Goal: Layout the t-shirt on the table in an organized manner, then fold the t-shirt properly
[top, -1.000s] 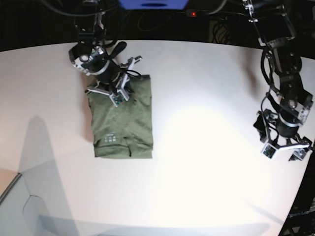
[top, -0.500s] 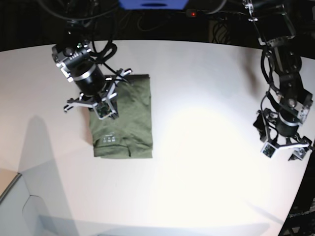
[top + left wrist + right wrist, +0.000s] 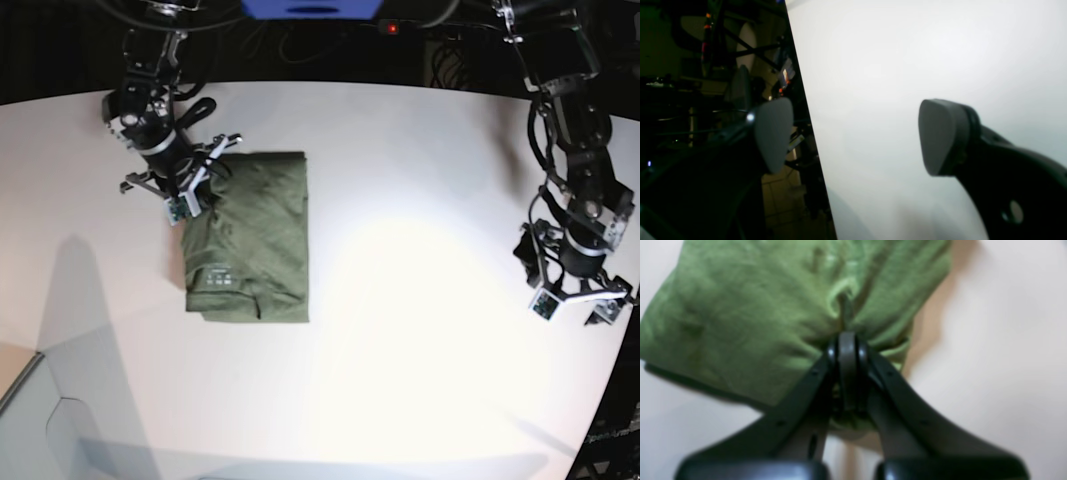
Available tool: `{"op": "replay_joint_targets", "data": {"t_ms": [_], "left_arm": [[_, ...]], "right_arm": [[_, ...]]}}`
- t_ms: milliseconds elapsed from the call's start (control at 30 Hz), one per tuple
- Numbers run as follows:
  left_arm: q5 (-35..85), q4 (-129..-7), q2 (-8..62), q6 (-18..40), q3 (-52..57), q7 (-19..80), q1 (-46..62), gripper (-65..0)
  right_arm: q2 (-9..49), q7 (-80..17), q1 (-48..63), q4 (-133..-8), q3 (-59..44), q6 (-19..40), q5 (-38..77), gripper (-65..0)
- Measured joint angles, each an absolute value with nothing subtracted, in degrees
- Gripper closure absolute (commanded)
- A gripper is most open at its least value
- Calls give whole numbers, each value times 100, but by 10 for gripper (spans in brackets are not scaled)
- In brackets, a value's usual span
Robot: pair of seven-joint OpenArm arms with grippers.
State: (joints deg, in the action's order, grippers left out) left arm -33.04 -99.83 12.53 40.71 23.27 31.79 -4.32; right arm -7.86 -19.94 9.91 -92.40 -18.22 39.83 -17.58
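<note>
Here's the olive-green t-shirt (image 3: pixel 252 240), folded into a narrow rectangle on the left half of the white desk (image 3: pixel 420 280) in the base view, printed neck label showing near its front end. The right end effector (image 3: pixel 846 350) sits at the shirt's far left corner, jaws pinched together on a bunched fold of green fabric, cloth puckering right at the tips. Well apart, over by the desk's right edge, the left end effector (image 3: pixel 574 306) hangs spread wide, nothing between its dark grey pads (image 3: pixel 773 133)
</note>
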Motion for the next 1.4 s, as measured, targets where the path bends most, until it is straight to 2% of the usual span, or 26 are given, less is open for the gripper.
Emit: {"op": "replay_joint_targets", "data": {"t_ms": [233,433,500,567,667,833,1167,1400], "left_arm": [[-3299,-10009,1253,4071,2329,3168,-259,-578],[-3166,-10123,1251,4062,2344,3192,-121,-574],[-2875,-10171,1247,4058,2351,3188,-78,-545],[-2517,-10311,1223,4073,2434,3133,51,-466],[-2206,-10350,1205,4066,2757,3253,158,-275],[-2069,-10593,801,4053,3492,3170,276,-11],[-2110,-10923,585,4056,4060,3277,976,0],[-2049,-10930,587,4060,4462,3216,1066,0]], "right_arm": [[-797,-2023,930,-9266,-2126,3983,-1719,0],[-779,-2174,1094,-10700,-2550,3970,-742,0],[-779,-2359,1212,-11098,-2567,3981,-591,0],[-836,-2495,1435,-11426,-2567,3983,-456,0],[-843,-2558,1750,-11498,-2670,3992,-403,0],[-797,-2558,1752,-10995,-2985,3983,-440,0],[-521,-2569,1411,-9664,-2963,3986,-445,0],[-506,-2528,1356,-9491,-2932,3983,-445,0]]}}
